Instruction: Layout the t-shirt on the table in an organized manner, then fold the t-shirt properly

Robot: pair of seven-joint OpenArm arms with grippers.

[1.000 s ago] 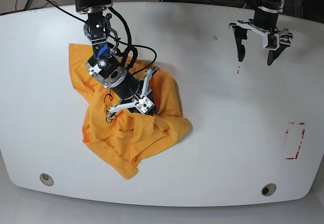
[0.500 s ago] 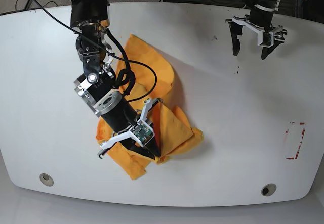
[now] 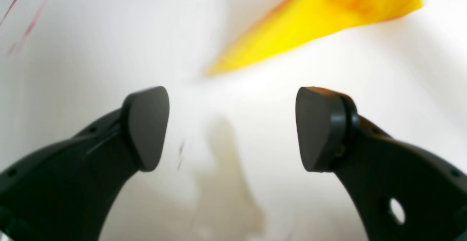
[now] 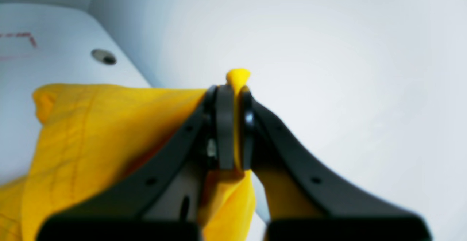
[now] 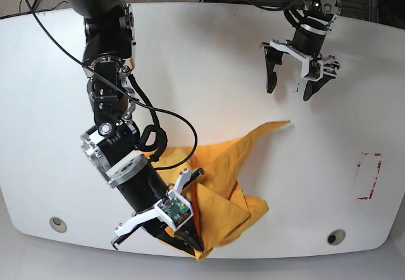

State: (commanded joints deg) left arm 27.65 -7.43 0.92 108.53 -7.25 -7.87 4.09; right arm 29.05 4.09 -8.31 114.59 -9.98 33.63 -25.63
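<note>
Right pincer (image 4: pixel 233 135): jaws closed on a fold of the shirt (image 5: pixel 221 191), a nub of cloth poking out past the tips; it sits low at the near edge of the surface (image 5: pixel 209 59). Left pincer (image 3: pixel 233 127): jaws wide apart, nothing between them; it hangs over bare surface at the far side, apart from the cloth. Shirt: bunched and creased near the front edge, one pointed corner reaching toward the left pincer; lettering not visible to me. Step in hand, as I judge it: the spreading-out; no fold begun. Next move, I reckon: bring the left pincer down onto that free corner, then draw the two grips apart to flatten the cloth.
</note>
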